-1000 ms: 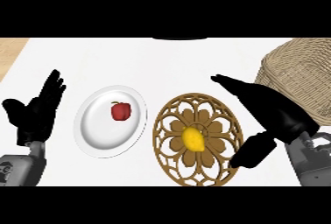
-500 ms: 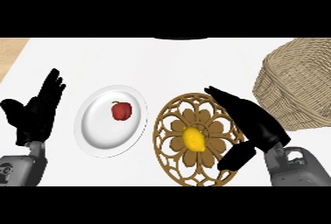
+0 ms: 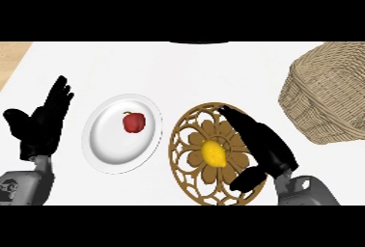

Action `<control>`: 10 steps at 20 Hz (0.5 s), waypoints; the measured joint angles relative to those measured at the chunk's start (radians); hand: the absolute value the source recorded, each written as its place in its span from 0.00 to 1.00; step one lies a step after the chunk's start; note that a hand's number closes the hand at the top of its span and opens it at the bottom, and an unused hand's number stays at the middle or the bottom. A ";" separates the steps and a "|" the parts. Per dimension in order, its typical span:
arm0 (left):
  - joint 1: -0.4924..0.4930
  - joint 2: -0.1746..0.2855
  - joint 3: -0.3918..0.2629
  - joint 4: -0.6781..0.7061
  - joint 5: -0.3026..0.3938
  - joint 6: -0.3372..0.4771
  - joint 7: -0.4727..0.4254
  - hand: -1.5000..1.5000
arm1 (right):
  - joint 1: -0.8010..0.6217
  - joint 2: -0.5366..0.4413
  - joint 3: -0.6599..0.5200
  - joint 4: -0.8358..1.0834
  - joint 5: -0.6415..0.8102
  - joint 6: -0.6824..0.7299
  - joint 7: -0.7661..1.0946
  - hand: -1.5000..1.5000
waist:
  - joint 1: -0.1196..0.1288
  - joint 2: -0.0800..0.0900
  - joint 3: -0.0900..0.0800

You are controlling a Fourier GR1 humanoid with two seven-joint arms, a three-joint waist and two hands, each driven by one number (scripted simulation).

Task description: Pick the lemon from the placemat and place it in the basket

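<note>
Looking at the right hand (image 3: 265, 144): it's stretched over the right side of the placemat (image 3: 214, 130), fingers straight and pressed together, pointing up and to the left. The thumb sticks out on its own lower down, near the mat's bottom rim. It isn't pinching or curling round anything.

The lemon (image 3: 214, 152) sits in the middle of the mat, just left of that hand's palm, in the open angle between the fingers and the thumb. Can't tell if the hand actually touches it.

The basket (image 3: 331, 91) is woven and sits up and to the right of the right hand, well apart from it, on the white counter (image 3: 214, 62).

The left hand (image 3: 39, 128) is over by the left edge, open, fingers spread a bit and pointing up, just resting.

Between the 2 hands there's 1 white plate (image 3: 114, 147), just right of the left hand and beside the mat, with 1 small red fruit (image 3: 133, 122) on it.
</note>
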 measured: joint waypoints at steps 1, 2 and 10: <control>-0.006 0.000 0.011 0.017 -0.001 -0.009 -0.012 0.50 | -0.001 0.019 0.009 0.004 0.020 -0.004 0.003 0.00 | 0.000 0.000 0.000; -0.018 -0.008 0.013 0.030 -0.009 -0.010 -0.012 0.50 | 0.004 0.029 0.008 0.016 0.038 -0.012 -0.014 0.00 | -0.001 0.000 0.000; -0.003 -0.043 0.048 0.014 -0.043 -0.042 -0.010 0.50 | 0.054 0.089 -0.023 0.030 0.112 -0.006 -0.088 0.00 | -0.001 0.000 0.000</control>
